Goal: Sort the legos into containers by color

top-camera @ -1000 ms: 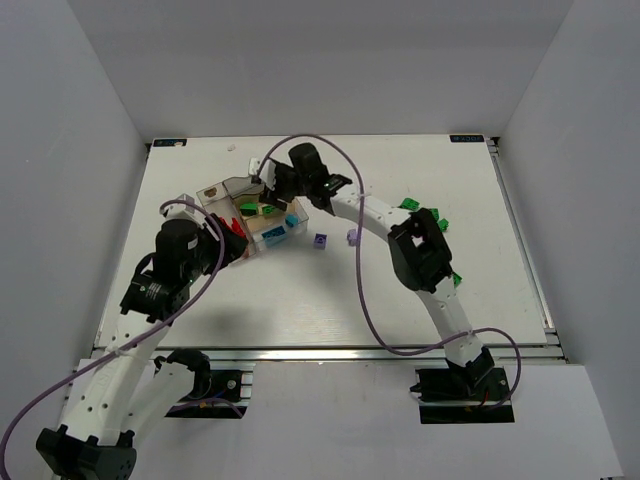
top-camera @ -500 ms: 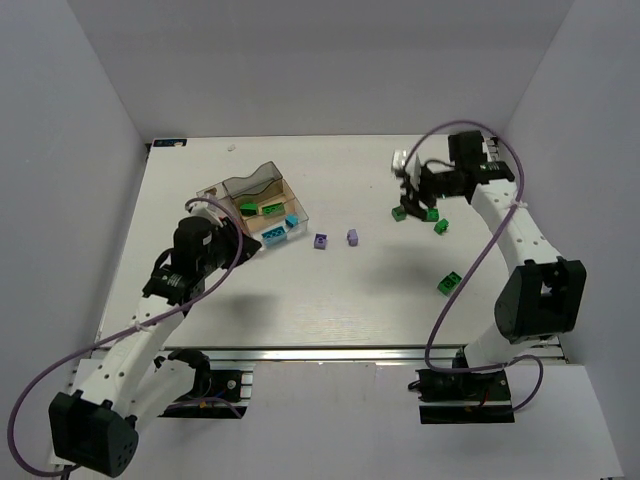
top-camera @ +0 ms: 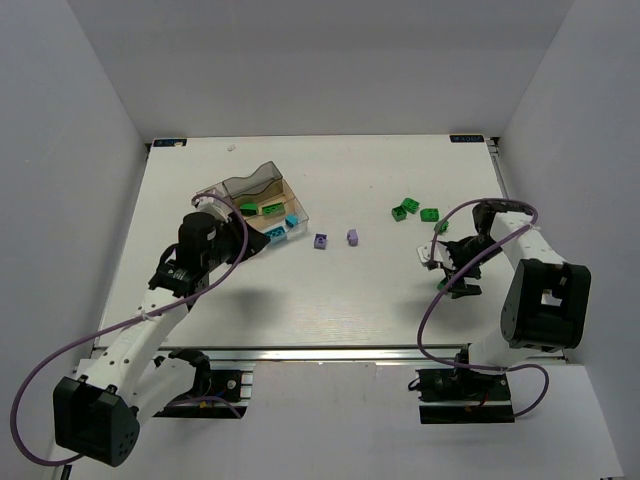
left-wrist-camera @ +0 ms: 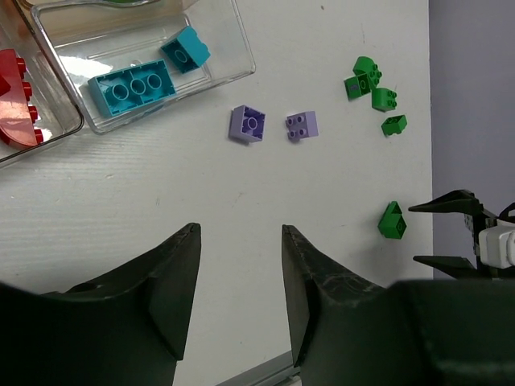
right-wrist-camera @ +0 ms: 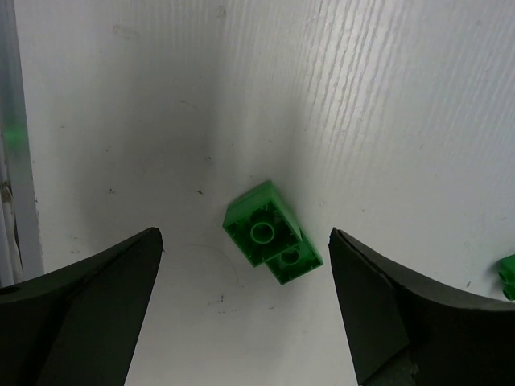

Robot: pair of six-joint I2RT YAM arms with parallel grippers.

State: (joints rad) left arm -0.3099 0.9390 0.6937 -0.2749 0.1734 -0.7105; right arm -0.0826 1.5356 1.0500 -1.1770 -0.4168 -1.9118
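Several legos [top-camera: 405,209] on white ribbed tabletop [top-camera: 330,295], grey walls [top-camera: 320,70] around

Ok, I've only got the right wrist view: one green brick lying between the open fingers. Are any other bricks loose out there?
Observer: Yes. One pale purple brick and another lie loose between the box and your arm.
Operator: Any more green ones?
Observer: A cluster of green bricks lies farther from the arm bases than your right gripper.
Operator: And the left arm?
Observer: The left gripper hovers open and empty beside the box, near the compartment holding cyan bricks.
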